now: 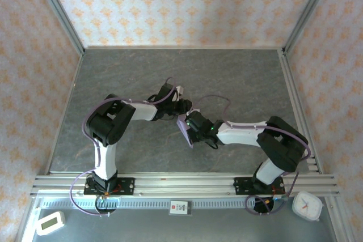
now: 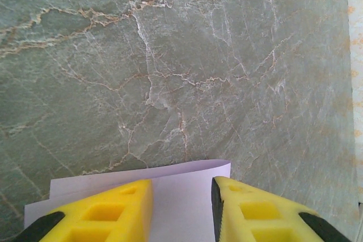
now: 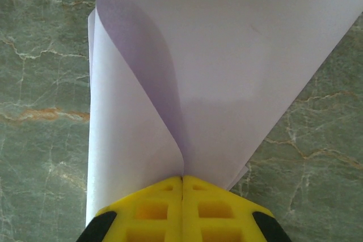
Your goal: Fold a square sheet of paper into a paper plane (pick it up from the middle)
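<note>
One smooth lilac square sheet of paper (image 3: 238, 55) — curled conelike — is pinched by the right gripper (image 3: 182, 179); the left gripper (image 2: 182, 182) is spread over the veined stone table (image 2: 170, 55).

No words or numbers can be read. A small white tag (image 1: 178, 207) has marks too tiny to read.

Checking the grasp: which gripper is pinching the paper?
The right gripper: it is shut on the paper. The left gripper stands open.
</note>
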Available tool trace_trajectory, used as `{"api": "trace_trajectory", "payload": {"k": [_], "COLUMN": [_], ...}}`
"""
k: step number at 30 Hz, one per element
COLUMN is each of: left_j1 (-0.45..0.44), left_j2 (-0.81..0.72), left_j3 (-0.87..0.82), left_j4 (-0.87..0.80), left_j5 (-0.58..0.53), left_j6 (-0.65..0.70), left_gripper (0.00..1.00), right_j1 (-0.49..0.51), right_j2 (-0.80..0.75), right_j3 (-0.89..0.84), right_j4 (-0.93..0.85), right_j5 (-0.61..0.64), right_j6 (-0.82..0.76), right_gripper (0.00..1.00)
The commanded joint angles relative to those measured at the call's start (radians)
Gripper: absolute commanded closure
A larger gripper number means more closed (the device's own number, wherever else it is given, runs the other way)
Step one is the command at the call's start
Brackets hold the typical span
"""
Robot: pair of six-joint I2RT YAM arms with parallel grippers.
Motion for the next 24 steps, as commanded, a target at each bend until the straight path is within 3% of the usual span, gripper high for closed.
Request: {"api": "trace_trajectory", "payload": {"k": [1,13,24], "left_j1": [-0.008,-0.008,-0.008], "left_j2": [0.024,0.026,0.030], "left_j3": [-0.043,-0.046,-0.050], "left_j4": [-0.080,-0.075,-0.064], "left_j5": [-0.021,-0.018,-0.014], "left_j6": [-0.014,-0.017,-0.021], "left_gripper": [0.64,0.65,0.65], "right_j1": [-0.008,-0.013,-0.013], "right_j2": [-0.001,0.048,-0.002], "right_j3": [0.025,0.021,0.050], "right_j4": [-0.023,0.008,-0.011], "right_j5": [0.042,0.038,0.047], "right_j6": [-0.013,-0.009,-0.010], "right_gripper": [1.00,1.00,1.00]}}
